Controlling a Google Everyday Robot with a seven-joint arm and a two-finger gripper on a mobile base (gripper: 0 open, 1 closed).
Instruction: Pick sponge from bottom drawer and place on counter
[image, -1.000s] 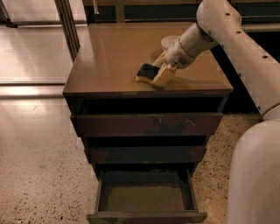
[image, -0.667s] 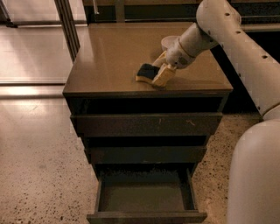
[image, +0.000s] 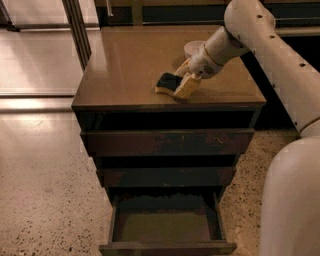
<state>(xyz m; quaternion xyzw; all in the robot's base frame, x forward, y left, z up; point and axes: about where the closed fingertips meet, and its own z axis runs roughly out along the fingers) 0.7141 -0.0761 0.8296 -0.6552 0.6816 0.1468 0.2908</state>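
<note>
The sponge (image: 167, 82), dark on top with a yellowish base, lies on the tan counter (image: 130, 65) near its front middle. My gripper (image: 183, 78) reaches in from the right and is opening at the sponge's right end, low on the counter top. The bottom drawer (image: 165, 227) is pulled open below, and its olive-tan floor shows nothing in it.
A white bowl (image: 192, 47) stands on the counter just behind the gripper, partly hidden by the wrist. The two upper drawers (image: 165, 142) are pulled out slightly. My white arm fills the right side. Speckled floor lies to the left, with a metal post (image: 75, 25) at the back left.
</note>
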